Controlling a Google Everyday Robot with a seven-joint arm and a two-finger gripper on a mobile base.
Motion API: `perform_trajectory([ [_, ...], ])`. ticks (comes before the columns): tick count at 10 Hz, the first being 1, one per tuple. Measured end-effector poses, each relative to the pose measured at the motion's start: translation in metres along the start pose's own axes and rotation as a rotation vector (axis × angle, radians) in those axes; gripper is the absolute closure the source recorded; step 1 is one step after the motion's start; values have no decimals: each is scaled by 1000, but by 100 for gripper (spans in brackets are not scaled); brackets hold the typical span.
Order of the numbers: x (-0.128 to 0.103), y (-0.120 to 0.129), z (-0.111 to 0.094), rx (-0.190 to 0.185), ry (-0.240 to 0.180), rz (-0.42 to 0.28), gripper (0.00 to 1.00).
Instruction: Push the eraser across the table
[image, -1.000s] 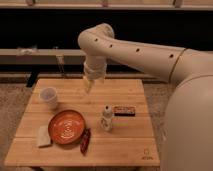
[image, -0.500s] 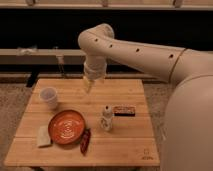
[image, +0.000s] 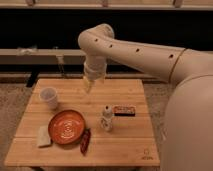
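Note:
The eraser (image: 124, 110) is a small flat dark bar with reddish markings. It lies on the light wooden table (image: 125, 145), right of centre, just right of a small white bottle (image: 106, 119). My gripper (image: 88, 85) hangs from the big white arm over the table's far middle part. It is well above and behind the eraser, to its upper left, and touches nothing.
A white cup (image: 49, 97) stands at the far left. An orange-red plate (image: 66, 126) lies at the front left, with a pale beige block (image: 44, 136) to its left and a glossy dark red object (image: 85, 141) at its right. A logo mark (image: 146, 154) is near the front right corner.

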Motion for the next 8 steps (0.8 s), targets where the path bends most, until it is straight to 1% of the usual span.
perform_trajectory([
  [2,0,-1,0,0,2,2,35],
  [3,2,-4,3,4,15,10,35],
  [4,5,-14,10,12,32,24,35],
  [5,13,-31,28,28,64,52,35],
  [7,26,-51,62,34,115,97,35],
  [8,39,-71,90,37,149,150,35],
])
